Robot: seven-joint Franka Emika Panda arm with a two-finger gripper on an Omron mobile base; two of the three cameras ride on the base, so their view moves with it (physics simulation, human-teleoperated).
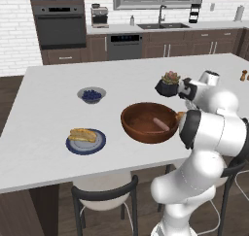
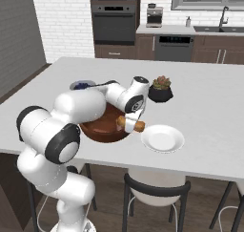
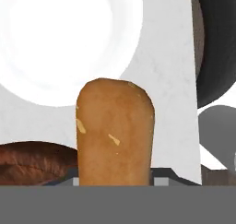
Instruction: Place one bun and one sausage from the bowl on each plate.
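Note:
My gripper [image 2: 129,123] is shut on a golden-tan bun [image 2: 132,124], held just above the counter between the wooden bowl [image 2: 100,129] and the white plate [image 2: 162,139]. In the hand view the bun [image 3: 114,131] sticks out ahead of the fingers, with the white plate [image 3: 69,38] beyond it and the bowl's rim [image 3: 27,161] at lower left. One reddish sausage [image 1: 162,125] lies inside the bowl [image 1: 141,128]. Another bun [image 1: 82,134] rests on the dark blue plate [image 1: 97,145]. The arm hides the gripper in the left base view.
A small grey bowl of blueberries [image 1: 91,94] stands behind the blue plate. A black pot with a succulent [image 2: 160,89] sits behind the white plate. Dark stools [image 1: 104,193] stand along the counter's near edge.

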